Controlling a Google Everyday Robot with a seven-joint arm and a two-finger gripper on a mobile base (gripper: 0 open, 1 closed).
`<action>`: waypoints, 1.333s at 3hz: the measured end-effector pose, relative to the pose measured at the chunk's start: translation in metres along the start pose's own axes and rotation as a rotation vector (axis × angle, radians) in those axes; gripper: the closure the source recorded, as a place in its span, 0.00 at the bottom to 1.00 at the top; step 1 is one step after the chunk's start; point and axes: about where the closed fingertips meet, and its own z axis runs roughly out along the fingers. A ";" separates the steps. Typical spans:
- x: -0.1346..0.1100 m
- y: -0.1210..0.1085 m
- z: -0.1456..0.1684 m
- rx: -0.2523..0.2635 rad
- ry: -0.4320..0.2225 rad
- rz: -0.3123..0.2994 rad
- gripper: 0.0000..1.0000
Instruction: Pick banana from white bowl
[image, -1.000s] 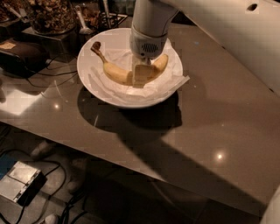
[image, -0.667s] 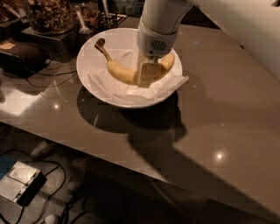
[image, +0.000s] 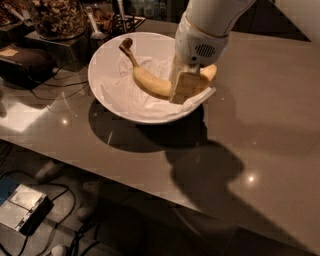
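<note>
While pincer (image: 183, 91) grips banana (image: 150, 83) above white bowl (image: 106, 65): nut jar (image: 57, 17) behind rim, black box (image: 25, 62) left.

So the white arm (image: 215, 12) reaches in from the top right of the camera view and tips steeply downward, chunky wrist (image: 200, 45) with its little vent grille facing us, and the tan hand (image: 182, 95) on the end is raised over the right half of the white bowl (image: 102, 70).
</note>
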 end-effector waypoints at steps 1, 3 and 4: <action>-0.002 0.022 -0.011 -0.025 -0.023 0.004 1.00; -0.008 0.057 -0.031 -0.050 -0.033 0.070 1.00; -0.010 0.055 -0.031 -0.042 -0.037 0.071 1.00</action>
